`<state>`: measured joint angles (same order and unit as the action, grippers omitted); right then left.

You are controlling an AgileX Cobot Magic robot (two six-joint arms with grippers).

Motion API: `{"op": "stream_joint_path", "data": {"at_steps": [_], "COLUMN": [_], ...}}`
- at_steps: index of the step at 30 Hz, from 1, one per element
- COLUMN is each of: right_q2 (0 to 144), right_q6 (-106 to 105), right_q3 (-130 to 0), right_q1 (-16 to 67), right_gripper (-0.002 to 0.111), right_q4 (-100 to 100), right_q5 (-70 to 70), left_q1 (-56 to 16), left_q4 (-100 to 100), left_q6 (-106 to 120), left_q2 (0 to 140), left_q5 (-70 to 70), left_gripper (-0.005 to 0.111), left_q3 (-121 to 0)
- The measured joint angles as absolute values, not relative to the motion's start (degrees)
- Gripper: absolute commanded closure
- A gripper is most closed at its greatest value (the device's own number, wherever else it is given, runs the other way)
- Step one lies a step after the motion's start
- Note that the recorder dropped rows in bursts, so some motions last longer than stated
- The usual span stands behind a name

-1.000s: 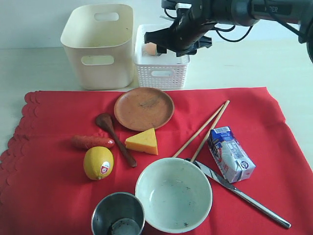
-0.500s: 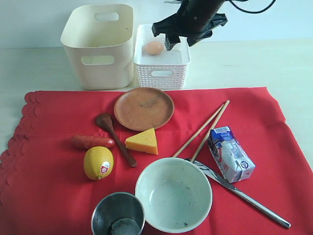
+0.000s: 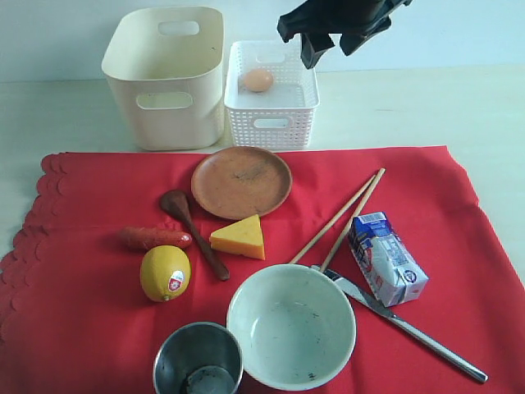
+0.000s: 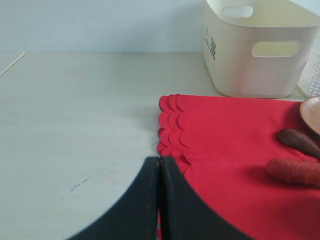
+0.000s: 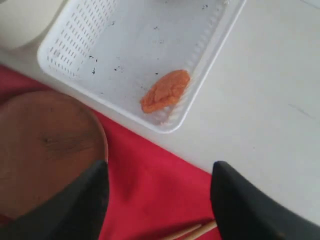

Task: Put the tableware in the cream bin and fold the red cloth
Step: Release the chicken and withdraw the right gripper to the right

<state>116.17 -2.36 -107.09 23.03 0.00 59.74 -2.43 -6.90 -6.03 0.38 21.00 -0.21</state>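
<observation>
Up goes the right pincer: it is higher now than a moment ago, part open and holding nothing. The egg lies with an orange-brown piece of food in the white basket. The left pincer is shut on nothing, near the wavy edge of the red cloth. The cream bin looks empty. The brown plate, green bowl and steel cup sit on the cloth. Plate and bowl are hard and could break, so pinching a rim seems best. The cup may be slippery. The cloth is soft and floppy, so its corners look best to grab.
</observation>
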Motion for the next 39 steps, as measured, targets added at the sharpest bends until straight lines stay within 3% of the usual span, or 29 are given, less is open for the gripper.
{"op": "stream_joint_path", "data": {"at_steps": [26, 39], "right_q2": [81.56, 74.36], "right_q6": [-3.90, -3.90], "right_q3": [-67.81, -55.24], "right_q1": [23.03, 23.03], "right_gripper": [0.050, 0.050], "right_q4": [1.63, 2.83], "right_q5": [48.14, 46.57], "left_q1": [-2.43, -2.43], "left_q4": [-6.90, -6.90], "left_q6": [-6.03, -6.03], "left_q2": [0.38, 0.38], "left_q5": [21.00, 21.00], "left_gripper": [0.107, 0.107], "left_q3": [-0.21, -0.21]}}
